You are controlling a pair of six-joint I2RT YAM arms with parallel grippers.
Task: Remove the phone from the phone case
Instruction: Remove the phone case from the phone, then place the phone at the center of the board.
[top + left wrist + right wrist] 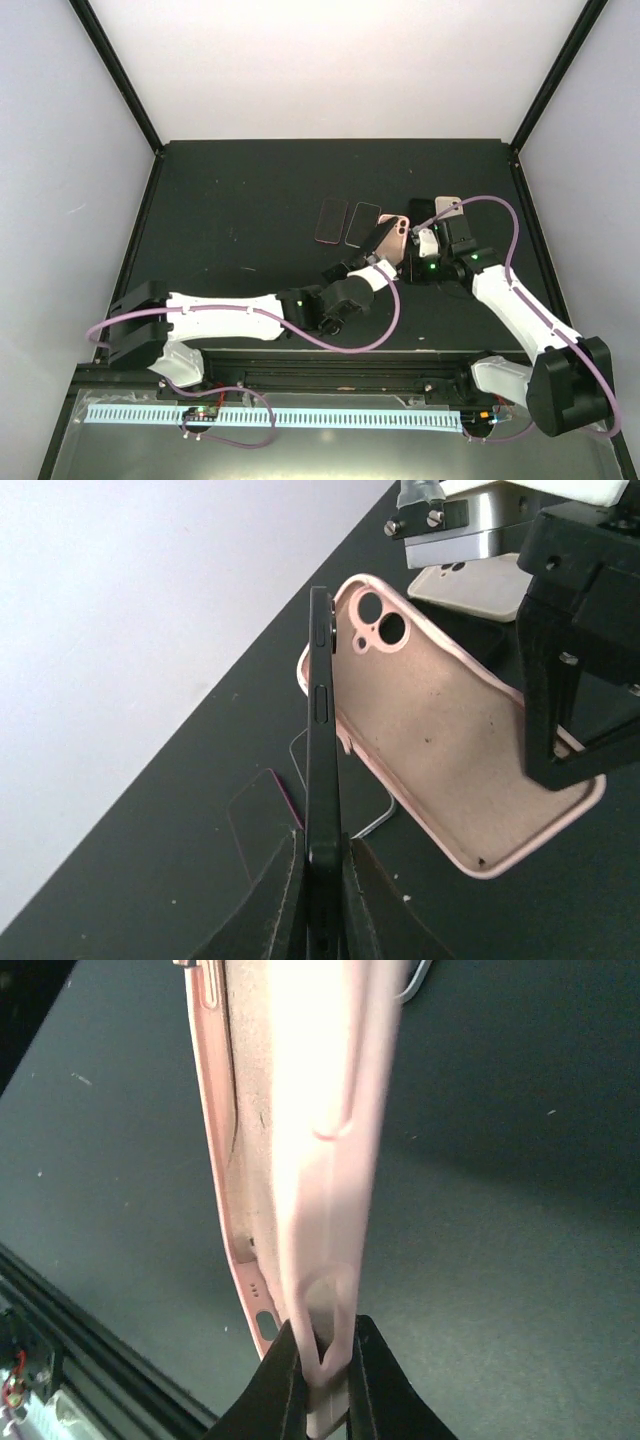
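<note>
Phone (322,730) edge-on between left fingers (268,912), pink case (300,1110) between right fingers (276,1392)

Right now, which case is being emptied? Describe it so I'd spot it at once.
On the black table, look right of centre. The pink case is pinched by the right tool; unlike the phones lying flat beside it, it is lifted, empty, tan lining showing.

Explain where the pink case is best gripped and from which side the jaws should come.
I would grip the pink case on its side wall, near the end away from the camera hole, coming over the rim: one jaw inside the shell, one outside. The shell is hollow, with the phone out of it, so the wall gives a narrow lip to pinch. The right gripper holds it so.
</note>
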